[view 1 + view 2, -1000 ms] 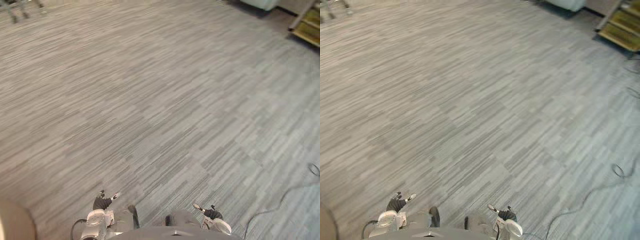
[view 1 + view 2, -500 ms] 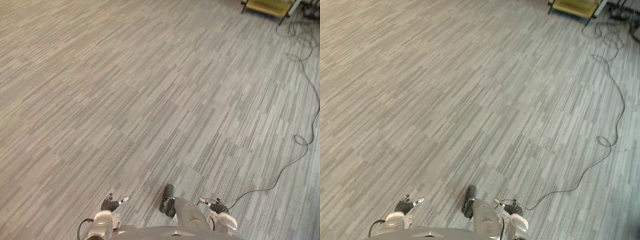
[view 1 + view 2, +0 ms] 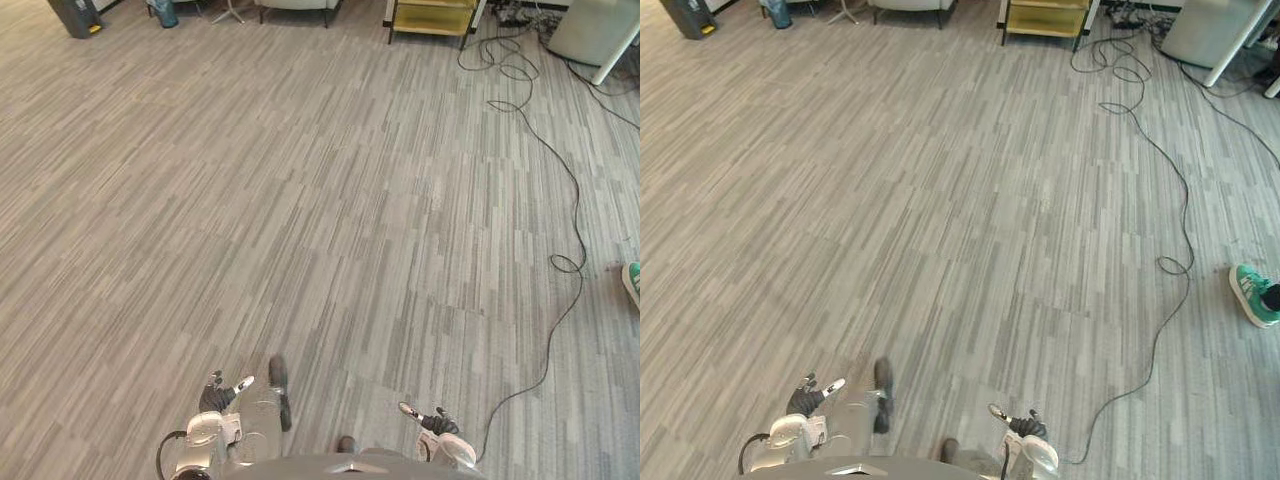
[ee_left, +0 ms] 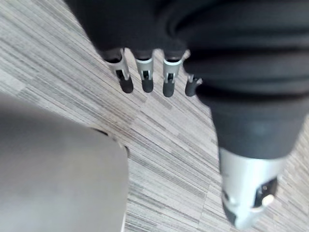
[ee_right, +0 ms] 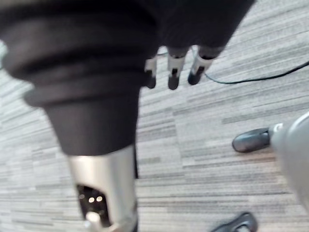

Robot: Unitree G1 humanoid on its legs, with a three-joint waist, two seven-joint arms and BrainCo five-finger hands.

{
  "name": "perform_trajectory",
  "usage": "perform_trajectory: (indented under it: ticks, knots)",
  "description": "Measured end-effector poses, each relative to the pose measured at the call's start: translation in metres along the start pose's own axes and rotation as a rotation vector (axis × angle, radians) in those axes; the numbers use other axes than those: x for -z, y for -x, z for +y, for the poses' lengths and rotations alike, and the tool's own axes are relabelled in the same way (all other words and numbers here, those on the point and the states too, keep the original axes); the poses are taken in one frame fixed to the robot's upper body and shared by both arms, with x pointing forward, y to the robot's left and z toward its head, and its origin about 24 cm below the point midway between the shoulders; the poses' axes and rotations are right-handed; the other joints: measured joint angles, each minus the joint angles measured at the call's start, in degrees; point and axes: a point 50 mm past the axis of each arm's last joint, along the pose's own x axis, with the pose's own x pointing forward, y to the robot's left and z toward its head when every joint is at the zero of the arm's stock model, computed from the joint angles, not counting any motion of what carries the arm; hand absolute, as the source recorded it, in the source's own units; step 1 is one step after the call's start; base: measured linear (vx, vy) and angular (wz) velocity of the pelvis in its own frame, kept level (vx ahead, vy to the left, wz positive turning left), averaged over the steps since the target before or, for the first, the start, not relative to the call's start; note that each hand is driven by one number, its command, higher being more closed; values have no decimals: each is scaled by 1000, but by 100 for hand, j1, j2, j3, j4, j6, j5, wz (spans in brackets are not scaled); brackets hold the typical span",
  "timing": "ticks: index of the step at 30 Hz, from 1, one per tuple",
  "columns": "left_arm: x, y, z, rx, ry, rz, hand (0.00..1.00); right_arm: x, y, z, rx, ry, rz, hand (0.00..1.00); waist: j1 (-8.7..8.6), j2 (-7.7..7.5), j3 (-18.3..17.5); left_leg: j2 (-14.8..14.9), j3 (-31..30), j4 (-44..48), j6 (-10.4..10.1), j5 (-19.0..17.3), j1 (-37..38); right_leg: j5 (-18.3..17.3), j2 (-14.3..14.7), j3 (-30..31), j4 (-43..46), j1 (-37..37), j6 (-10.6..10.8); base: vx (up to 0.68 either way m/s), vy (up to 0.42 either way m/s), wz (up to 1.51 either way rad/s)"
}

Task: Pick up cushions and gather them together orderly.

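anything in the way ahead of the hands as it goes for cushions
Nothing visible blocks the left hand or right hand: grey striped carpet straight ahead. A person's green shoe sits far right, a yellow shelf unit far ahead.

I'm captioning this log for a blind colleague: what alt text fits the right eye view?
A wide grey striped floor stretches ahead; the left robot hand and right robot hand hang low at the near edge, both open and empty. A person's green shoe shows at the right edge, a yellow shelf at the far side.
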Motion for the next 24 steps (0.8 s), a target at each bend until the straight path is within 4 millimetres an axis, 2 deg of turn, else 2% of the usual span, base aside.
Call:
perform_trajectory:
  ticks: [1, 2, 3, 4, 5, 6, 7, 8, 9, 10, 12, 14, 15, 16, 17, 18, 19, 20, 21, 22, 23, 24]
  knots:
    - [1, 0, 2, -4, -6, 2, 0, 2, 1, 1, -3, -3, 5, 0, -1, -88, -47, -103, 10, -2, 155, 198, 73, -93, -94, 75, 27, 30, 65, 524, 244, -39]
    - [0, -1, 7, -10, -26, 2, 0, 5, 2, 7, -17, -10, 12, 0, -88, -329, -119, -352, 77, 191, 406, -40, 57, -262, -369, 217, 428, -141, 118, 630, 284, -19]
    - [0, -1, 8, -13, -26, 3, 0, 5, 2, 8, -16, -19, 10, 0, -107, -373, -139, -433, 109, 368, 511, -208, 56, -368, -488, 315, 887, -320, 289, 723, 332, -16]
    - [1, -1, 10, -20, -15, 9, 0, 11, 4, 6, -4, -42, 25, 0, -113, -448, -144, -524, 306, 615, 534, -572, 168, -596, -630, 488, 2053, -654, 685, 684, 305, -30]
    - [2, -2, 13, -31, -14, 14, 0, 19, 6, 6, -4, -48, 48, 0, -76, -558, -142, -659, 519, 879, 698, -964, 492, -429, -807, 690, 3822, -1244, 1316, 653, 263, -44]
    - [3, -1, 14, -34, -17, 21, 0, 19, 6, 7, -8, -43, 47, 0, -70, -563, -143, -704, 610, 1007, 764, -1229, 734, -58, -844, 749, 4804, -1599, 1598, 618, 220, -50]
    - [7, -1, 15, -36, -30, 39, 0, 17, 6, 6, -9, -34, 41, 0, -138, -541, -125, -712, 634, 1089, 832, -1446, 1011, 178, -908, 584, 5620, -1853, 1587, 495, 162, -28]
    - [9, 0, 16, -34, -42, 48, 0, 17, 6, 5, -8, -33, 40, 0, -193, -526, -110, -721, 615, 1095, 848, -1560, 1212, 234, -994, 340, 6015, -1993, 1549, 478, 127, -4]
    - [12, 0, 15, -31, -55, 61, 0, 18, 6, 3, -4, -30, 40, 0, -295, -512, -90, -733, 559, 996, 849, -1745, 1639, 186, -1321, -362, 6602, -2255, 1121, 472, 80, 0]
    - [14, 1, 16, -33, -56, 69, 0, 16, 6, 2, 0, -24, 33, 0, -316, -465, -64, -726, 554, 808, 827, -1808, 1959, 33, -1483, -733, 6731, -2466, 701, 567, 49, -4]
    - [16, 1, 16, -32, -67, 82, 0, 13, 5, 2, -1, -21, 24, 0, -351, -450, -36, -670, 540, 454, 819, -1808, 2480, -204, -1511, -1097, 6365, -2667, 538, 416, -16, -2]
    - [19, 1, 14, -25, -76, 93, 0, 10, 4, 1, -1, -17, 18, 0, -444, -423, -24, -538, 479, 111, 817, -1807, 2935, -443, -1457, -1531, 5349, -2896, 292, 332, -63, 15]
    - [19, 1, 14, -24, -78, 96, 0, 9, 3, 2, -2, -17, 16, 0, -472, -417, -26, -489, 449, 40, 817, -1807, 3015, -452, -1431, -1616, 4989, -2978, 253, 469, -137, 34]
    - [16, 0, 12, -21, -78, 89, 0, 5, 2, 3, -5, -20, 6, 0, -545, -408, -19, -350, 336, -156, 815, -1810, 3206, -260, -1317, -1699, 3758, -3219, 165, 374, -138, 36]
    - [15, 0, 12, -19, -79, 89, 0, 3, 2, 4, -6, -18, 2, 0, -572, -381, -2, -282, 293, -202, 787, -1827, 3262, -71, -1244, -1646, 3245, -3262, 155, 570, -239, 52]
    - [16, 0, 11, -16, -80, 90, 0, 0, 1, 3, -5, -16, -6, 0, -625, -352, 24, -177, 187, -306, 737, -1856, 3380, 415, -1142, -1533, 2196, -3285, 218, 390, -203, 42]
    - [16, 0, 11, -16, -81, 91, 0, 0, 1, 2, -3, -14, -4, 0, -635, -356, 27, -148, 144, -355, 710, -1872, 3437, 685, -1121, -1441, 1662, -3289, 278, 529, -301, 56]
    - [16, 0, 11, -16, -85, 93, 0, 2, 1, 0, 2, -12, 2, 0, -661, -435, 56, -158, 2, -412, 643, -1912, 3581, 1087, -1163, -1221, 907, -3330, 402, 440, -270, 45]
    - [16, -1, 13, -21, -88, 91, 0, 3, 1, 0, 2, -11, 7, 0, -668, -488, 78, -195, -85, -421, 572, -1957, 3630, 1140, -1230, -1079, 726, -3345, 423, 447, -286, 50]
    - [16, -1, 18, -30, -93, 95, 0, 6, 1, -1, 6, -10, 19, 0, -691, -610, 81, -238, -222, -413, 496, -2059, 3809, 1252, -1319, -861, 687, -3407, 426, 455, -304, 35]
    - [20, 0, 15, -30, -80, 114, 0, 3, 0, -6, 18, -13, 9, 0, -729, -438, 159, -92, -321, -329, 488, -2130, 3988, 1697, -1236, -891, 1193, -3453, 497, 445, -306, 26]
    - [24, 1, 13, -25, -75, 126, 0, 2, 0, -9, 28, -13, 8, 0, -732, -327, 143, -8, -369, -204, 488, -2128, 3971, 1705, -1195, -931, 1431, -3519, 485, 561, -395, 7]
